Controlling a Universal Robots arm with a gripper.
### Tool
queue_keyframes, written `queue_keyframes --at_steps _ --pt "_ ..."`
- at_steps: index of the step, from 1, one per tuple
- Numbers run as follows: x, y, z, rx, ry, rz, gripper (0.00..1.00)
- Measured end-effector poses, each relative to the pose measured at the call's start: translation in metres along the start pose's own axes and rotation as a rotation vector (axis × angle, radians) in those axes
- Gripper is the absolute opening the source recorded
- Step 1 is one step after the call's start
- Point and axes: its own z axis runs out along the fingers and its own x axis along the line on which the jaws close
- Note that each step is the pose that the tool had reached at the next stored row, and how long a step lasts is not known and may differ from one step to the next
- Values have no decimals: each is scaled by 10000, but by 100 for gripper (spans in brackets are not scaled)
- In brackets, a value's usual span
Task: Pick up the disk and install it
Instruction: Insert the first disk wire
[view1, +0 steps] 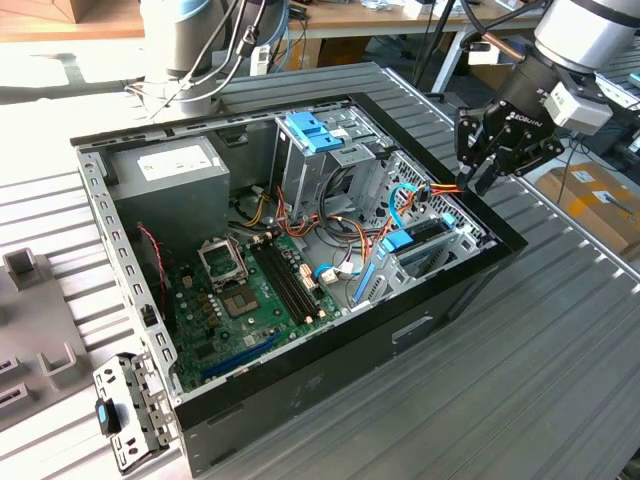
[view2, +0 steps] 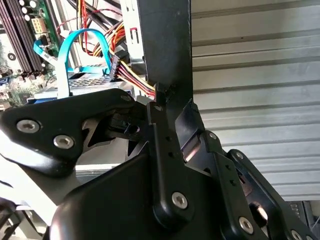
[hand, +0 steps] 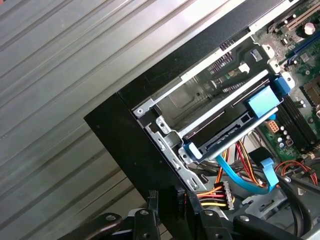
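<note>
The flat dark disk with bright blue plastic rails (hand: 227, 131) sits in the open black computer case's (view1: 420, 330) drive cage. It looks stiff, dense and shock-sensitive, best held by its rails. The black gripper (view1: 480, 165) hovers over the case's corner; it is partly open.

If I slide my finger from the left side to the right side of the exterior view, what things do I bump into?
Grey stand → loose metal bracket → grey power-supply box → green motherboard → blue slotted bracket → the disk → gripper → cardboard box.
</note>
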Motion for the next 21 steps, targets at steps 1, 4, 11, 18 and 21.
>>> queue_keyframes --at_steps 1,4,11,18,21 --pt "1 -1 2 -2 0 -35 36" --pt "2 -1 10 -2 0 -43 36" --pt "2 -1 14 -2 0 -49 36" --pt "2 -1 14 -3 1 -51 17" --pt "2 -1 14 -2 0 -53 17"
